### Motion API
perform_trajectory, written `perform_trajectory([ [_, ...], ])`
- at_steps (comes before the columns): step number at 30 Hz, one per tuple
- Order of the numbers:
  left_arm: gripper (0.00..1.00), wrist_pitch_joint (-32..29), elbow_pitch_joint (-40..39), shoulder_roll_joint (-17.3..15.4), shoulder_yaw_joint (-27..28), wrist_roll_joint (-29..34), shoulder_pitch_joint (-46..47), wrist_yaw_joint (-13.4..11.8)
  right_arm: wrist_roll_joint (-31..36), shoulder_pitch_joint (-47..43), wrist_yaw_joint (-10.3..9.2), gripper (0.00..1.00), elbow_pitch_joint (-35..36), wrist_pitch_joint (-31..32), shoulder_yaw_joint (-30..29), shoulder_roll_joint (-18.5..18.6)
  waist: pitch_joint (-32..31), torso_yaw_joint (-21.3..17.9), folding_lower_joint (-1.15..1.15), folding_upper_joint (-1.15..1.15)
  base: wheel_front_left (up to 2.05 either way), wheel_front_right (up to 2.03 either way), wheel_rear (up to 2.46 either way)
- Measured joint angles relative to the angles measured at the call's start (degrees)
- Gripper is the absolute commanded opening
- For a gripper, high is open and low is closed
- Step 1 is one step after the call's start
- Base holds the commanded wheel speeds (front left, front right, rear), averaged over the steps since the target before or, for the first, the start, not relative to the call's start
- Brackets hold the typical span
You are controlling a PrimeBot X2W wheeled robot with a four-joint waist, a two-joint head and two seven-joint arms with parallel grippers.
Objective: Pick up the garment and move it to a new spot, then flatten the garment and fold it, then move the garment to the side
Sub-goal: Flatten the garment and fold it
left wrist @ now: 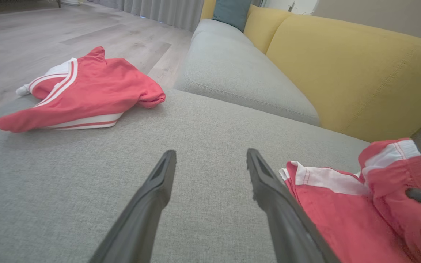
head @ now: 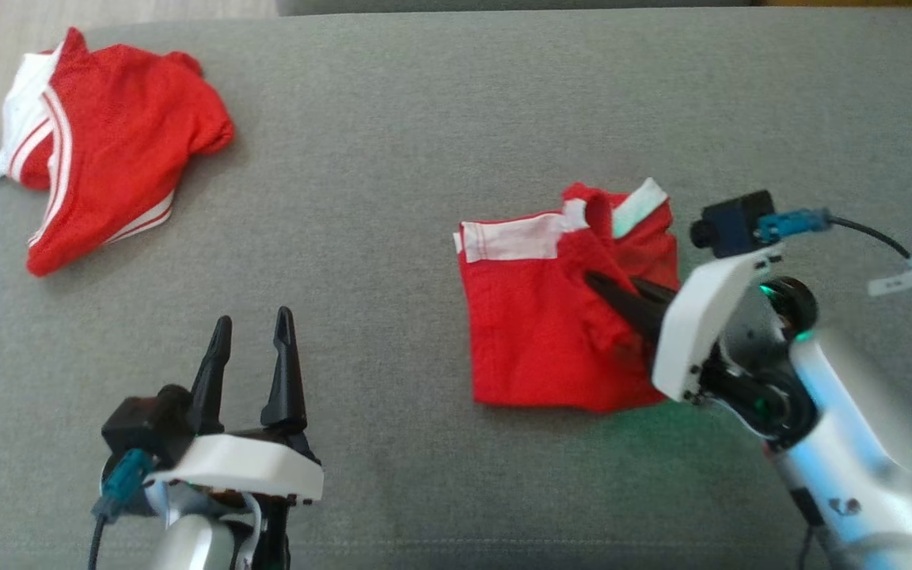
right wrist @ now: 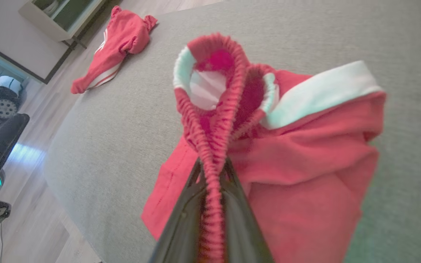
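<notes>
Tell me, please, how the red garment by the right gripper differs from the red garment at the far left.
The near garment lies folded in a rough square; the far garment is a loose, crumpled heap. The right gripper is shut on the near garment's elastic edge; nothing touches the far garment. Both are red with white trim and rest on the grey cushion.

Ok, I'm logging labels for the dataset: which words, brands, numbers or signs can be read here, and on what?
No text here can be read.
The white tag on the cable: faint marks, too small to read.
The dark mark on the right forearm: too blurred to read.
The folded red garment and the crumpled red garment: white bands and stripes, no lettering visible.
</notes>
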State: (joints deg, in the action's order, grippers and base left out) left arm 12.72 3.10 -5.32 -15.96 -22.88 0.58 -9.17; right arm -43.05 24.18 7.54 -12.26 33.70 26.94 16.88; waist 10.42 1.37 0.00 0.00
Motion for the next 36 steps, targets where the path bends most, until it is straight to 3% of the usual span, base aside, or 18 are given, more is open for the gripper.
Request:
perform_trajectory([
  [13,1.00,0.2,1.1,0.2,-0.8,-0.7,0.9,0.0,1.4,3.7,0.00,0.02,-11.1,-4.1,3.3,-5.5,-0.4,3.9,0.00,0.00,0.00,0.00,0.00],
  [14,1.00,0.3,1.2,0.2,-0.9,-0.7,0.9,0.0,1.6,3.9,0.00,0.33,-11.7,-4.5,3.4,-5.7,-0.5,4.0,0.00,0.00,0.00,0.00,0.00],
  [15,1.00,0.3,1.3,0.2,-1.0,-0.7,0.9,0.0,1.7,4.0,0.00,0.49,-12.2,-4.8,3.6,-6.0,-0.5,4.1,0.00,0.00,0.00,0.00,0.00],
  [16,1.00,0.3,1.4,0.2,-1.1,-0.7,0.9,0.0,1.7,4.2,0.00,0.81,-12.7,-5.2,3.8,-6.4,-0.6,4.1,0.00,0.00,0.00,0.00,0.00],
  [17,1.00,0.3,1.4,0.2,-1.3,-0.7,0.9,0.0,1.7,4.3,0.00,1.00,-13.0,-5.5,4.0,-6.6,-0.7,4.1,0.00,0.00,0.00,0.00,0.00],
  [29,1.00,0.5,1.6,0.2,-1.8,-1.0,0.8,-0.4,-1.0,4.7,0.00,1.00,-10.8,-13.3,5.4,-8.0,-1.8,3.0,0.00,0.00,0.00,0.00,0.00],
  [36,1.00,1.0,1.0,0.2,-1.7,-1.0,0.8,-0.5,7.8,4.8,0.00,1.00,-10.8,-24.7,0.9,-6.8,-2.5,2.1,0.00,0.00,0.00,0.00,0.00],
])
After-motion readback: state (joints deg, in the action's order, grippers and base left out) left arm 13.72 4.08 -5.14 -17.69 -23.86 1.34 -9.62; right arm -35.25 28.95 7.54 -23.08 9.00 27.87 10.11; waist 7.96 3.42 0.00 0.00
